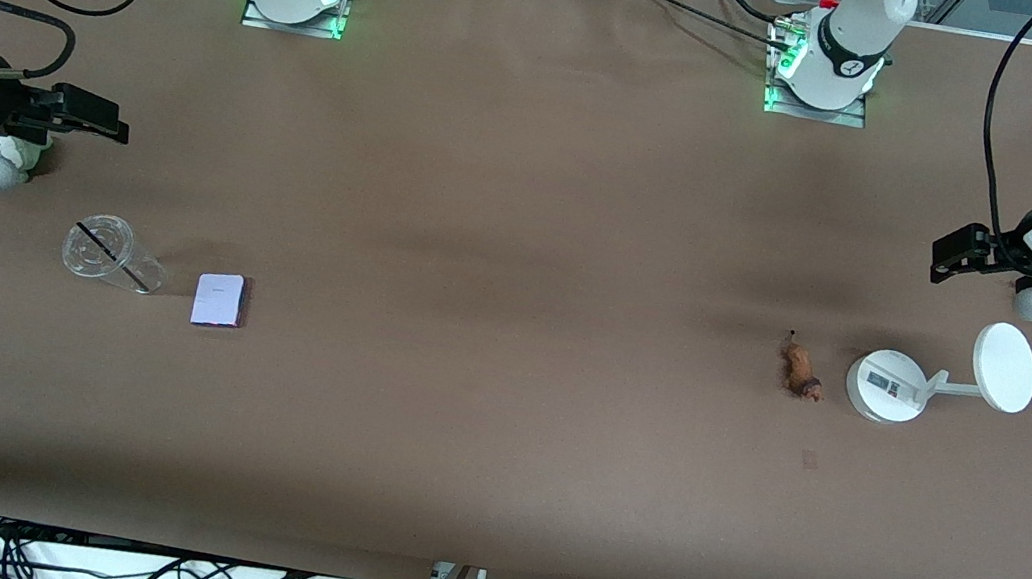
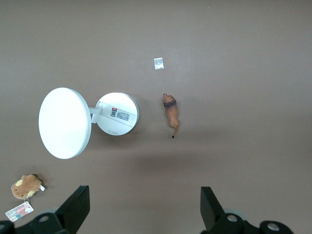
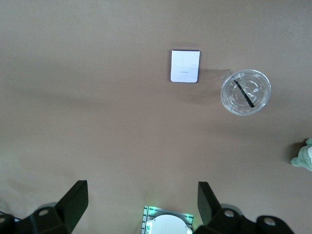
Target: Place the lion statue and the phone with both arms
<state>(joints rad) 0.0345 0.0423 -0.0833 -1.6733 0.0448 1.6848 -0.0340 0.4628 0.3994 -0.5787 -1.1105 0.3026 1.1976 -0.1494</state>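
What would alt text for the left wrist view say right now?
The lion lies on the brown table beside the white stand, nothing touching it, with the open left gripper hanging above. A small brown plush with a tag lies apart at the frame's edge.

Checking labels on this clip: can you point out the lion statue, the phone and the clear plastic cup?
lion statue [image 1: 801,368]: front view, middle of its orange-brown body.
phone [image 1: 219,299]: front view, centre of its flat lavender face.
clear plastic cup [image 1: 100,247]: front view, on its lid, beside the dark straw.
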